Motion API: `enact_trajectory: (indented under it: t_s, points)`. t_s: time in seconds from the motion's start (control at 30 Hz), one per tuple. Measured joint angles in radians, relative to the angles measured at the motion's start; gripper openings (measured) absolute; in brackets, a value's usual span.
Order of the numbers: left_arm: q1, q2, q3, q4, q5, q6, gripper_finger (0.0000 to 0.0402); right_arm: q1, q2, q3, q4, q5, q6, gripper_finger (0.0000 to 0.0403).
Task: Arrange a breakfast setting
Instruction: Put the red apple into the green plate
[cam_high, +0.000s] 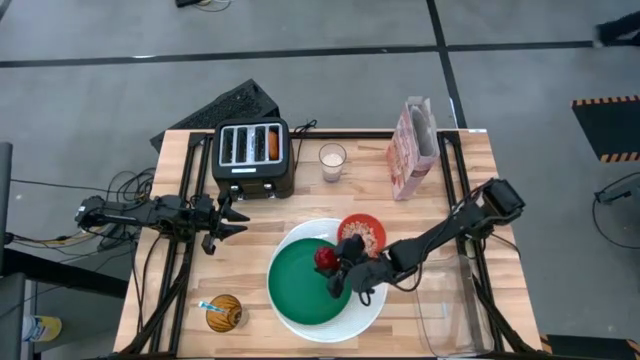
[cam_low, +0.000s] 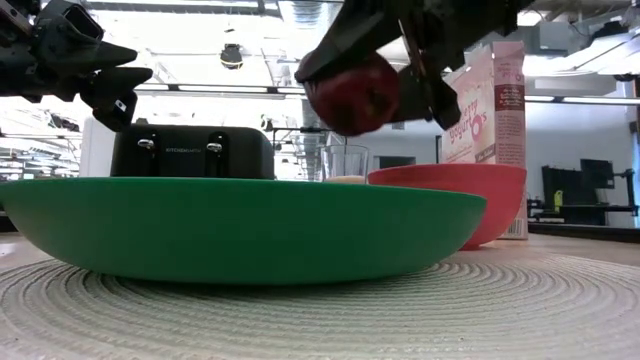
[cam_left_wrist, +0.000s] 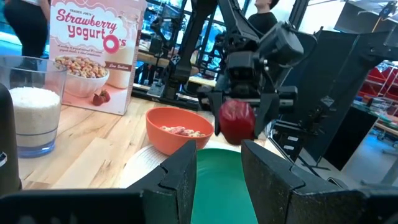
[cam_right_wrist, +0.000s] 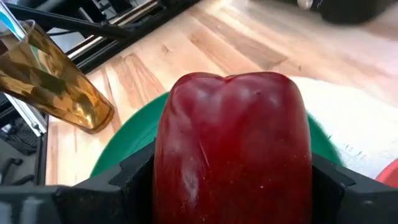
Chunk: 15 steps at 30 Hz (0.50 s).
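While one dark-red fruit (cam_high: 325, 259) hangs gripped, one green plate (cam_high: 300, 285) lies below.

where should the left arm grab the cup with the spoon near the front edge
Grip the amber cup by its round sides, low on the body, coming from above with the jaws straddling it. The blue-handled spoon sticks out toward the left, so place the fingers clear of that side. The left gripper hangs open behind it, near the toaster, with bare table between.
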Motion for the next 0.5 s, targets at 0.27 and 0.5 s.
enact_trajectory:
  t_s: [0.27, 0.5]
  points:
    - [0.000, 0.000, 0.000, 0.000, 0.000, 0.000, 0.0113, 0.031, 0.023, 0.000, 0.001, -0.001, 0.103, 0.0298]
    - [0.000, 0.000, 0.000, 0.000, 0.000, 0.000, 0.0113, 0.054, 0.023, 0.000, -0.001, -0.002, 0.211, 0.0298]
